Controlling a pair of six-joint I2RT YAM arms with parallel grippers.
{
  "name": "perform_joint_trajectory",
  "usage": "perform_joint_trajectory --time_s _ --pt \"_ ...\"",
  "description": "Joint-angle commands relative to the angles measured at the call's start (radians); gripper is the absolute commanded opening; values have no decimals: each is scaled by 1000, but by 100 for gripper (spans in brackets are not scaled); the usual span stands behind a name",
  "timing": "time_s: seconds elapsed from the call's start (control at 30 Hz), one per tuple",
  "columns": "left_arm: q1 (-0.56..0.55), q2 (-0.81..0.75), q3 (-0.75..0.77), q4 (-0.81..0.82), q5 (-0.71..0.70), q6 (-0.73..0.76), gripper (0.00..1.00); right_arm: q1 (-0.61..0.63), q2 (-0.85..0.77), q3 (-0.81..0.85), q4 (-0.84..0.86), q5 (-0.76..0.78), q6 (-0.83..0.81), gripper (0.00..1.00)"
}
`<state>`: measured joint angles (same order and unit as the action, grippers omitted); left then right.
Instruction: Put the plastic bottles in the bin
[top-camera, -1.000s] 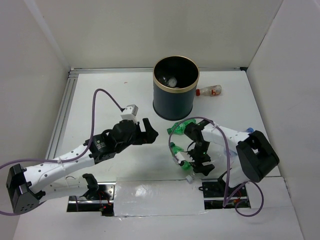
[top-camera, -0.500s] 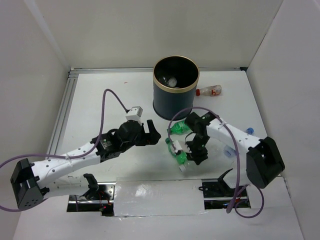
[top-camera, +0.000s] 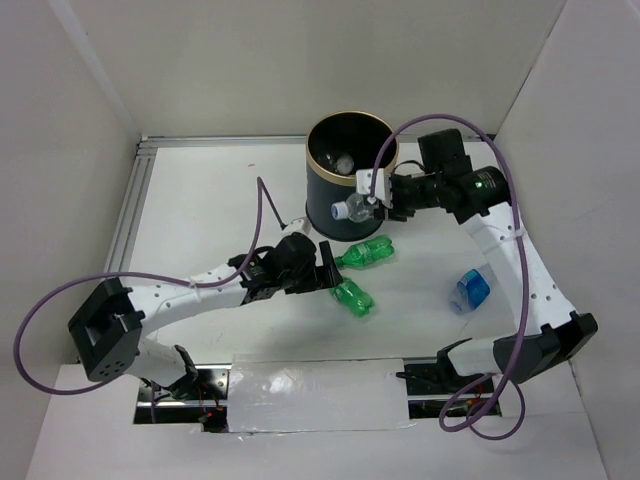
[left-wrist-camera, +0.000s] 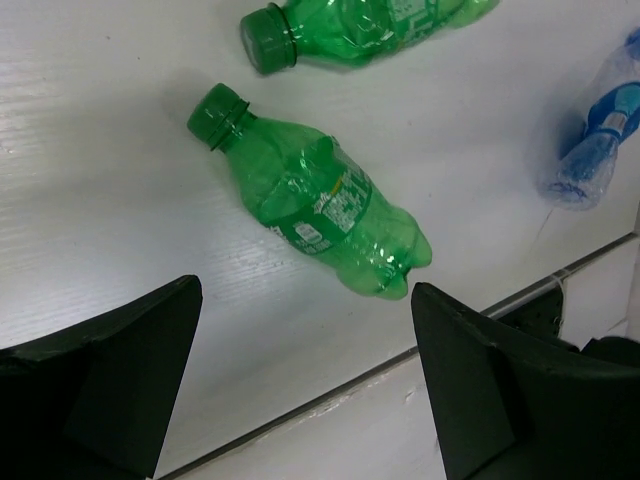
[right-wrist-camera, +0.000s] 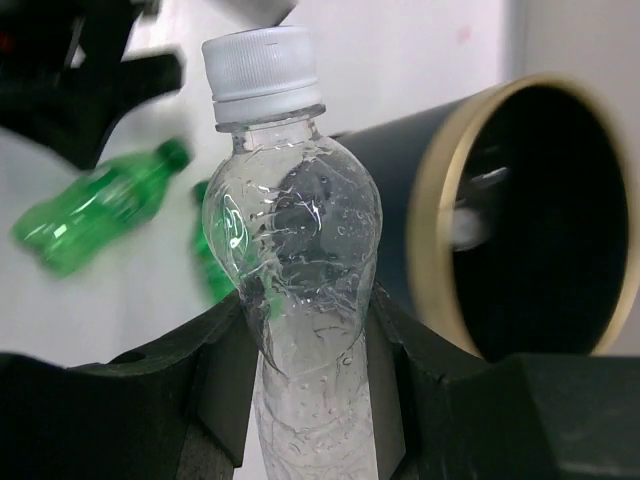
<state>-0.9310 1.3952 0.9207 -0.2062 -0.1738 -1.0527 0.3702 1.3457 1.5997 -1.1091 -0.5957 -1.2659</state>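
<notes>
Left pincer (top-camera: 322, 275) gapes low, arm outstretched; right pincer (top-camera: 370, 200) clamped, raised.

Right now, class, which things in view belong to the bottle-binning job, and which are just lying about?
Job:
bin
clear bottle in the right claw
far green bottle
near green bottle
blue-tinted bottle
bottle inside the bin

Lying about:
purple cable
metal rail
tape strip

upper green bottle (left-wrist-camera: 365, 25): base cut off by the top edge, 12 o'clock, left wrist view.
blue-tinted bottle (left-wrist-camera: 598, 125): cut by the right edge, 3 o'clock; label print illegible.
clear bottle (right-wrist-camera: 290, 240): lower body hidden within the right gripper (right-wrist-camera: 305, 325).
bin (right-wrist-camera: 428, 240): cut off at 3 o'clock; pale item inside blurred, unidentified.
green bottle (right-wrist-camera: 95, 215): 9 o'clock, right wrist view, out of focus.
</notes>
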Motion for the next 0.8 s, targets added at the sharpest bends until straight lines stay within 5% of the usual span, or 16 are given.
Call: perform_joint_trajectory --time_s 0.0,0.13,0.37,0.57,0.63,0.77 --pt "44 45 37 45 72 -92 98 -27 -22 61 309 -148 118 15" --pt "44 103 82 16 97 -102 98 -27 58 158 533 -200 180 15" --pt "44 194 64 64 192 -168 98 -62 222 209 673 -256 175 19" --pt "17 297 130 56 204 -179 98 -113 332 189 758 -328 376 85" --pt "17 320 142 56 204 -197 96 -125 333 189 781 -241 463 98" --pt "6 396 184 56 214 -217 95 -172 303 196 829 13 792 100"
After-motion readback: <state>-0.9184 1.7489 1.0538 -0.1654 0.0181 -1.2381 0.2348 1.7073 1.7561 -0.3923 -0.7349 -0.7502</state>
